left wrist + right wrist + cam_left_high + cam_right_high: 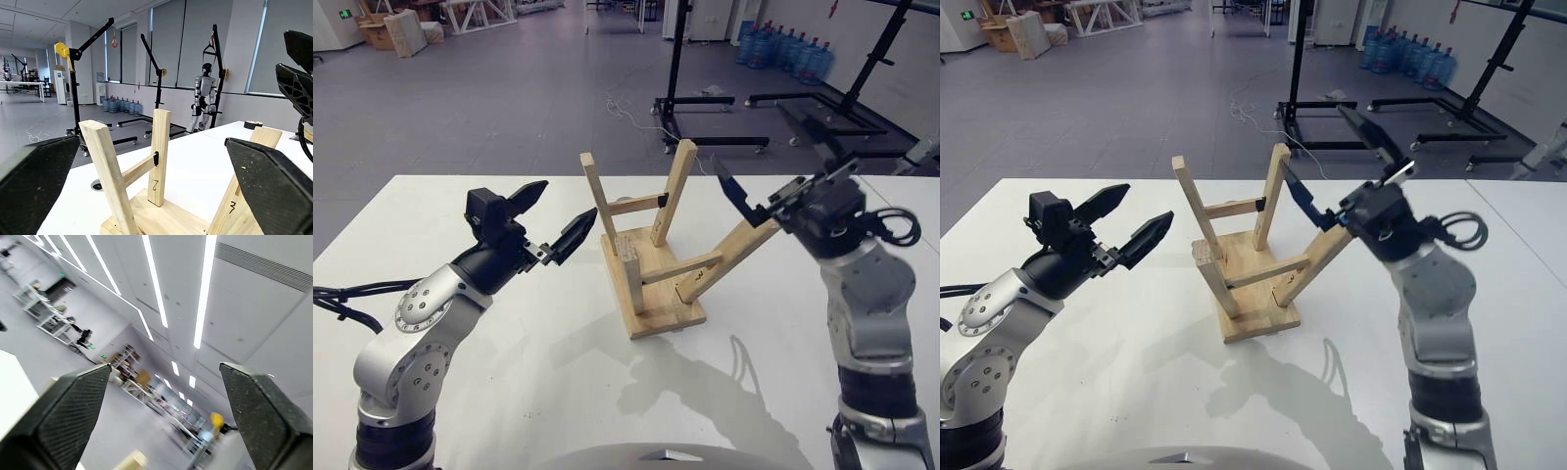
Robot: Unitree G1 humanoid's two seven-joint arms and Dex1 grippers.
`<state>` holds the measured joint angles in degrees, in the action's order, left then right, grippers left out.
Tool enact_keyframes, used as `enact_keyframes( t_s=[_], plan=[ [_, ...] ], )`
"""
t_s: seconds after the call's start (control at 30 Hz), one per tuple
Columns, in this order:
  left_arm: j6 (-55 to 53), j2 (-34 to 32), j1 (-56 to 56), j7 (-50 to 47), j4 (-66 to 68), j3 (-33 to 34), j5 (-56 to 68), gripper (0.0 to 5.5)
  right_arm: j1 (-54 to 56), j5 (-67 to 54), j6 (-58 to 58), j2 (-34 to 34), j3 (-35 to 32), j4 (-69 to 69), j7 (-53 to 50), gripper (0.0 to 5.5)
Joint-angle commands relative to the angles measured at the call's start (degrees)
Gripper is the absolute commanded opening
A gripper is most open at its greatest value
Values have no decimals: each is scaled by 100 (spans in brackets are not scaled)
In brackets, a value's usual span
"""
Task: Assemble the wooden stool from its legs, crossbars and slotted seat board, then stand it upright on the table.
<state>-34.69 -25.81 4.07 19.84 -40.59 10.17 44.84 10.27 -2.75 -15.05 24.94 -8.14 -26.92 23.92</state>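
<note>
**Inverted stool, before righting.** The stool (651,259) lies upside down near the middle of the desk (489,392), with its seat board (668,311) flat on the surface and its legs pointing up; it has not yet been stood upright. One crossbar (631,206) joins the two far legs. A second crossbar (683,266) runs from the near leg to the right-hand leg (729,257), which slants outward instead of standing square. The left gripper (570,199) hovers just beside the stool's left side, fingers spread wide and holding nothing. The right gripper (1317,145) hangs by the top end of the slanted leg, also wide open and empty; whether its lower finger touches the wood cannot be told. Probable risks: the slanted leg looks poorly seated, so lifting by it could pull it from its slot or free the crossbar. A one-sided push could slide or tip the stool, and loose joints could come apart as it is turned over.
</note>
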Motion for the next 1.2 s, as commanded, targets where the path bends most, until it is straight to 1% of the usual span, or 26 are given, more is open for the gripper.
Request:
enact_keyframes(
  t_s=[0.03,0.23,0.47,0.7,0.8,0.93,1.2],
  plan=[
    [-24,-88,-68,10,-80,26,25,540,-307,802,-29,-146,114,8,-414,408],
    [-50,-99,-43,29,-68,-95,-28,540,-470,1784,-121,-132,497,181,-725,408],
    [-191,-234,-11,42,-116,-49,145,540,-1054,2816,-102,34,777,105,-838,408],
    [-325,-385,-13,12,-189,-72,333,540,-1480,3764,248,-25,1184,466,-1047,408],
    [-335,-369,-72,-57,-251,-96,340,540,-1600,3900,313,66,1245,565,-1060,408],
    [-328,-329,-114,-134,-289,-123,330,540,-1641,3850,551,190,1393,573,-691,408],
    [-267,-314,-140,-208,-288,-152,296,540,-1528,3662,744,269,1495,558,-500,408]
  ],
)
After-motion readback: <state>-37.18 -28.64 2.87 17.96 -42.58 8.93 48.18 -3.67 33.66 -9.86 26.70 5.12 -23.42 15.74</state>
